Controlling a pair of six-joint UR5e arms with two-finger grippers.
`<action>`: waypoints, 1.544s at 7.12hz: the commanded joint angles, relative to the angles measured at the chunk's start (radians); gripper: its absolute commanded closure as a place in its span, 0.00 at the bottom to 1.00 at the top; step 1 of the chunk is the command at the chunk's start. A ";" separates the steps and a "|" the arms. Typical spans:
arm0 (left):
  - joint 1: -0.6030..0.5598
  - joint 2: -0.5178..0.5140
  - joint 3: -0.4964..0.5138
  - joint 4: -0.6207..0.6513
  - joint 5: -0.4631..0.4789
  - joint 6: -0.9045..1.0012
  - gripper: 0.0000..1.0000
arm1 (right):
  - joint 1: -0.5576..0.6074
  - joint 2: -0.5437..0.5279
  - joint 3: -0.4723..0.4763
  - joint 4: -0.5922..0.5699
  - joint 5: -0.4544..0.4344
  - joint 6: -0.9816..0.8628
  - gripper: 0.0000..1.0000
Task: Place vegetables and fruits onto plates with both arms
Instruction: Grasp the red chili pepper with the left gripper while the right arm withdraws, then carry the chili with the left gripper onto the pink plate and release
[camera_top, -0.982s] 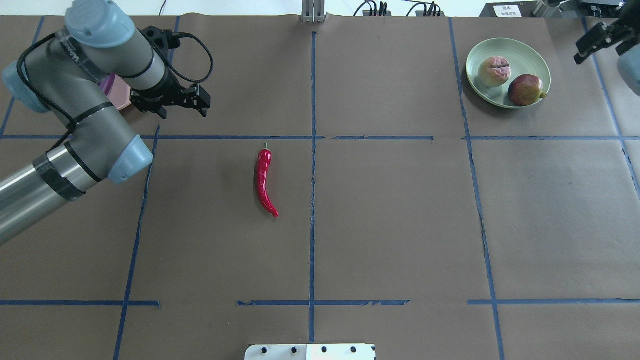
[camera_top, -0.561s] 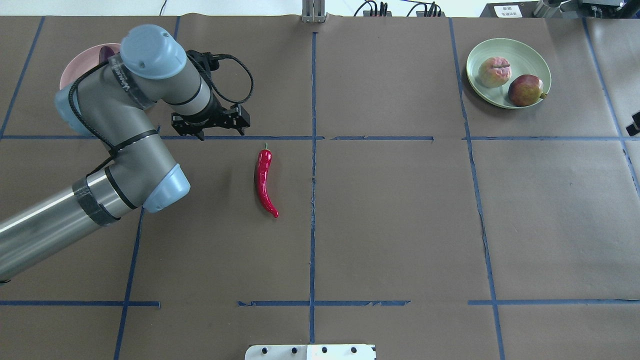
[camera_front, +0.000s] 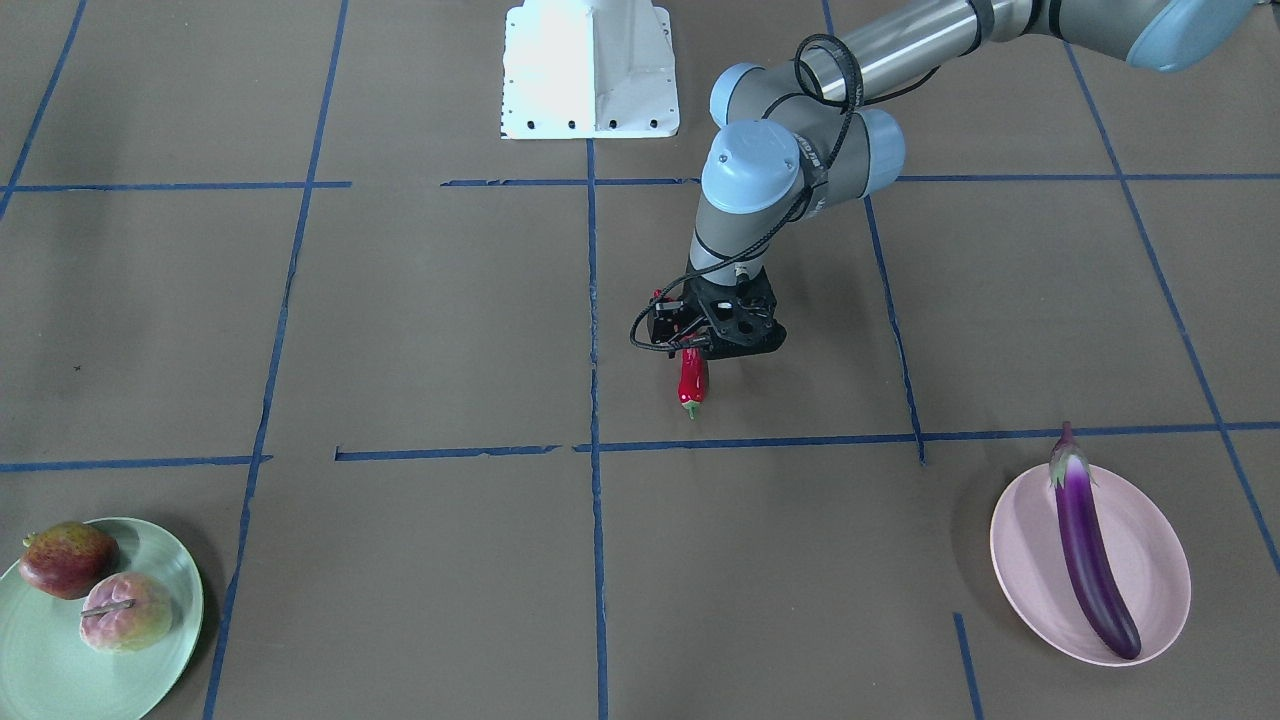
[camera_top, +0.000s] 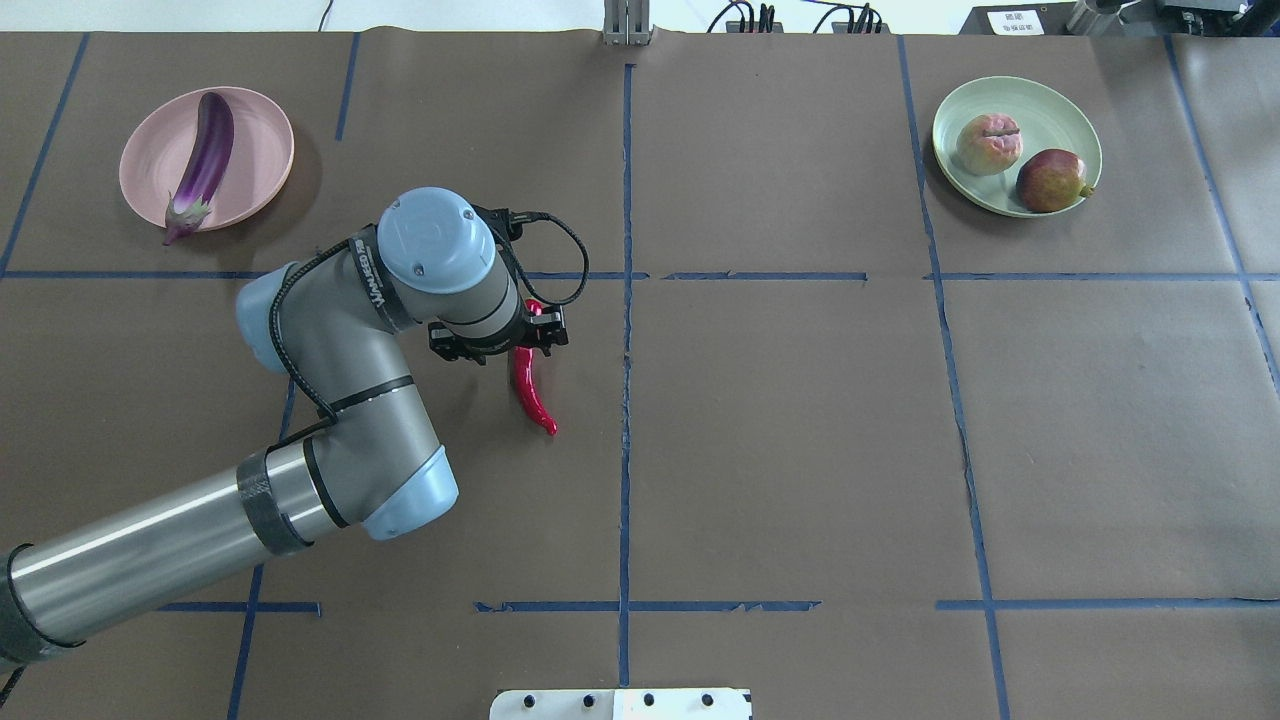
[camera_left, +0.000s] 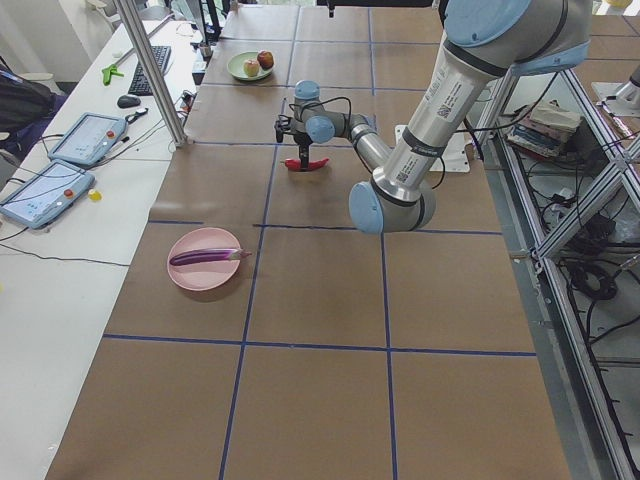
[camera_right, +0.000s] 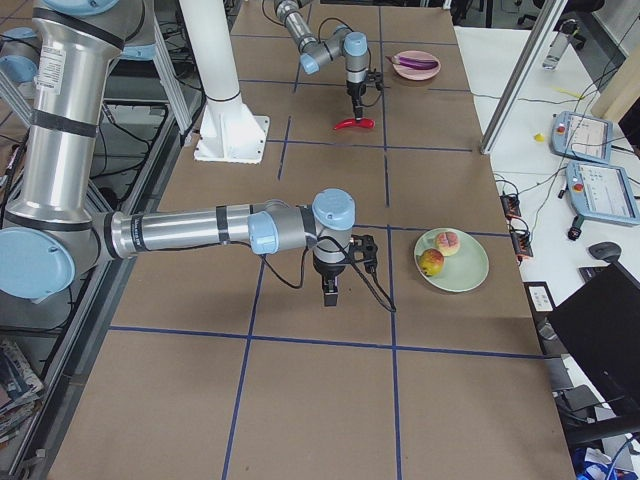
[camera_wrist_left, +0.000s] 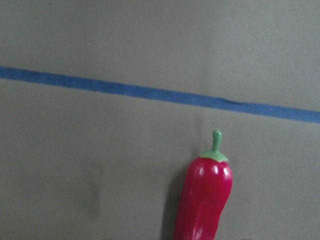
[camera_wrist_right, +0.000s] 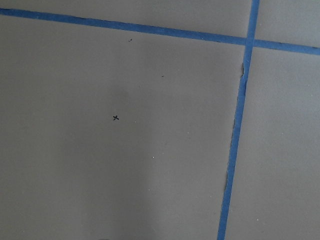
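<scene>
The red chili pepper (camera_top: 531, 392) lies on the brown table, near the centre, also in the front view (camera_front: 691, 385) and the left wrist view (camera_wrist_left: 205, 200). My left gripper (camera_top: 500, 338) is open and hangs just over the chili's middle, not closed on it. The purple eggplant (camera_top: 205, 160) lies on the pink plate (camera_top: 255, 130) at the far left. The pale fruit (camera_top: 988, 143) and the dark red-green fruit (camera_top: 1050, 180) sit on the green plate (camera_top: 1060, 110) at the far right. My right gripper (camera_right: 331, 291) shows in the right side view, over bare table; it is open.
The white robot base (camera_front: 590, 70) stands at the table's near edge. Blue tape lines (camera_top: 625, 300) divide the brown table cover into squares. Cables and stands sit along the far edge (camera_top: 800, 18).
My left arm has swung from the pink plate toward the table's centre and come down over the chili, uncovering the eggplant on the plate. My right gripper has left the overhead view.
</scene>
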 joint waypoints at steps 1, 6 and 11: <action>0.044 -0.012 0.003 0.000 0.048 -0.012 0.70 | 0.000 -0.003 0.000 0.003 -0.001 0.000 0.00; -0.162 0.014 -0.011 0.034 -0.019 0.045 1.00 | 0.000 -0.003 -0.001 0.004 -0.002 0.000 0.00; -0.551 0.047 0.375 -0.057 -0.214 0.580 1.00 | 0.000 -0.003 -0.004 0.004 -0.002 0.009 0.00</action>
